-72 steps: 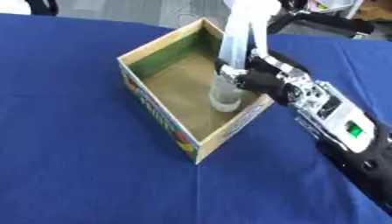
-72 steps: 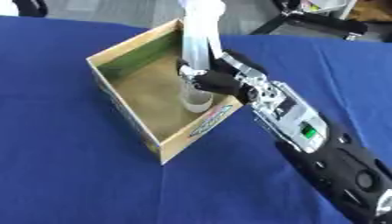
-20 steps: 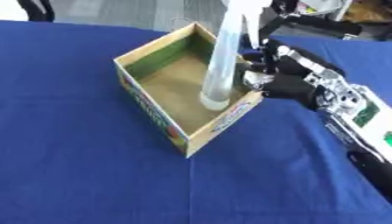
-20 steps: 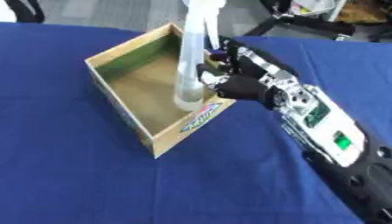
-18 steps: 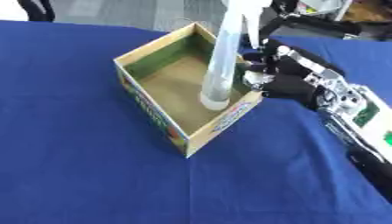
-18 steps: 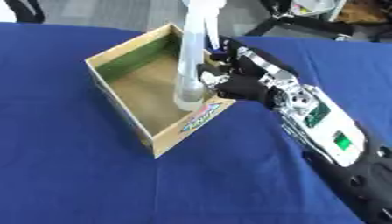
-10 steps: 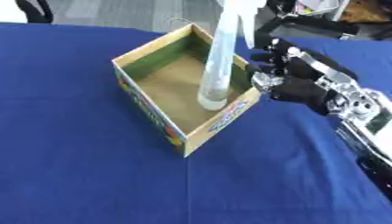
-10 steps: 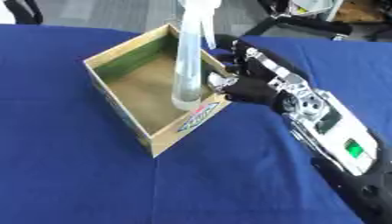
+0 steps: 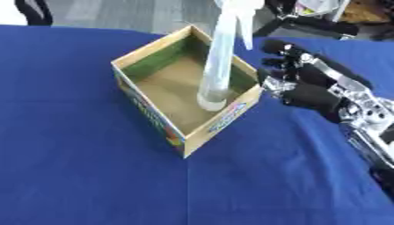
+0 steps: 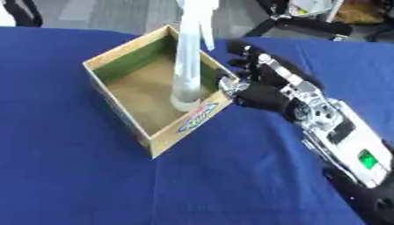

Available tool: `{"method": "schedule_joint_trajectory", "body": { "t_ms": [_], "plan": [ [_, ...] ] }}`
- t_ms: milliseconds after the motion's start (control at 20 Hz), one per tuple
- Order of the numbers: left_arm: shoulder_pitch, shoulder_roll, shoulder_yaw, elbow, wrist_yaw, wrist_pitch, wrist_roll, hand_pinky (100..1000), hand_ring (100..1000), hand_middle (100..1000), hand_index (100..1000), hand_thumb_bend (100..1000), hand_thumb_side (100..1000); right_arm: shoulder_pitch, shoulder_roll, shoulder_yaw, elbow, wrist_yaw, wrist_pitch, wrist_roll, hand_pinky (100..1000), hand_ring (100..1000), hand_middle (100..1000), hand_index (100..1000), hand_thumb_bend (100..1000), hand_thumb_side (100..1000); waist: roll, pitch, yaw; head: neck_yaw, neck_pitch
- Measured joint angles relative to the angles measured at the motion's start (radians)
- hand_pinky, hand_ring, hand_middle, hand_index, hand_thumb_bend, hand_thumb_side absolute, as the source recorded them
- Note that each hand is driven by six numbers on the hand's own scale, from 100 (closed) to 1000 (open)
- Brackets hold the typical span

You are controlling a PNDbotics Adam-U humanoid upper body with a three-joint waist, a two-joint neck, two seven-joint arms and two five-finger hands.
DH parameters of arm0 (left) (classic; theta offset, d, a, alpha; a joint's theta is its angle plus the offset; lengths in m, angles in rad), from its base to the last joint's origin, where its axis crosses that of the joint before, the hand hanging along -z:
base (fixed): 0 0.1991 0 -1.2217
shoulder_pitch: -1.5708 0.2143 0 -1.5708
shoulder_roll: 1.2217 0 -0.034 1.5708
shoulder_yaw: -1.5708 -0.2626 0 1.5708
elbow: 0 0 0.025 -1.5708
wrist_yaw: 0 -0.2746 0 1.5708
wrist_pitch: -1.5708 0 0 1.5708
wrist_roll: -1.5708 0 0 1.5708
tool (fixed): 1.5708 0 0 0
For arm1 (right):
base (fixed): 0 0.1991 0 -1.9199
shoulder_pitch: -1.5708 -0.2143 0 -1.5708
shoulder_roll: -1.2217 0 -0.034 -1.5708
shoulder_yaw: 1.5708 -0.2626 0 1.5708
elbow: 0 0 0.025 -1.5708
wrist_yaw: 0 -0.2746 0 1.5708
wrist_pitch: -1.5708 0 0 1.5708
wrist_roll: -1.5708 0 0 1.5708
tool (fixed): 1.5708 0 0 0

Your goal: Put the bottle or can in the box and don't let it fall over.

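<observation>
I have let go of the bottle [image 9: 219, 66]: a moment ago my right hand [image 10: 265, 88] was closed round it low down, and now that hand sits off the box's right wall with a clear gap between it and the bottle. The bottle has not tipped since the release, so I judge the placing as good as done; what remains is to draw the arm away without knocking the wall.

Going left to right: the left half of the blue tabletop [image 9: 61, 145] carries nothing I can see, and my left hand shows in neither view. The cardboard box [image 9: 146, 110] stands toward the far middle of the tabletop, turned cornerwise to me, open-topped, with green inner walls and a brown floor. The bottle is the only thing in it, a tall clear one with a pale spray-type top, base on the floor close against the right wall, leaning slightly in my view. Just beside that wall, outside the box, is my right hand, its fingers [image 9: 279, 48] spread and nearly straight, holding nothing.
</observation>
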Motion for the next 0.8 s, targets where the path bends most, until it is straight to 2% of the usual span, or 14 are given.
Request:
{"method": "schedule_joint_trajectory", "body": {
  "t_ms": [50,100,300,550,700,800],
  "plan": [
    [0.002,0.000,0.001,0.000,-0.001,0.000,0.001,1000,1000,1000,923,252,167,0.019,-0.006,-0.016,-0.002,-0.014,-0.015,-0.014,1000,1000,1000,1000,100,339,0.000,-0.002,-0.004,0.006,0.003],
    [0.004,0.001,0.003,0.000,-0.002,0.000,0.003,1000,1000,1000,923,251,167,0.040,-0.014,-0.031,-0.003,-0.023,-0.027,-0.027,1000,1000,1000,1000,100,407,0.000,-0.002,-0.007,0.011,0.004],
    [0.021,0.013,0.007,0.000,-0.010,0.000,0.008,1000,1000,1000,923,250,169,0.122,-0.023,-0.101,-0.006,-0.059,-0.101,-0.082,1000,1000,1000,1000,100,470,0.003,-0.006,-0.031,0.044,0.014],
    [0.049,0.027,0.011,0.000,-0.026,-0.004,0.012,1000,1000,1000,923,250,169,0.212,-0.009,-0.178,-0.006,-0.109,-0.307,-0.160,1000,1000,1000,1000,100,470,0.020,-0.007,-0.061,0.100,0.030],
    [0.064,0.027,0.011,0.000,-0.034,-0.006,0.015,1000,1000,1000,923,248,169,0.235,0.027,-0.194,-0.006,-0.104,-0.420,-0.194,1000,1000,1000,1000,100,470,0.029,-0.007,-0.070,0.128,0.037],
    [0.072,0.030,0.012,0.000,-0.038,-0.008,0.017,1000,1000,1000,923,247,165,0.240,0.050,-0.207,-0.006,-0.065,-0.468,-0.207,1000,1000,1000,1000,100,470,0.036,-0.007,-0.075,0.149,0.040]
  ]
}}
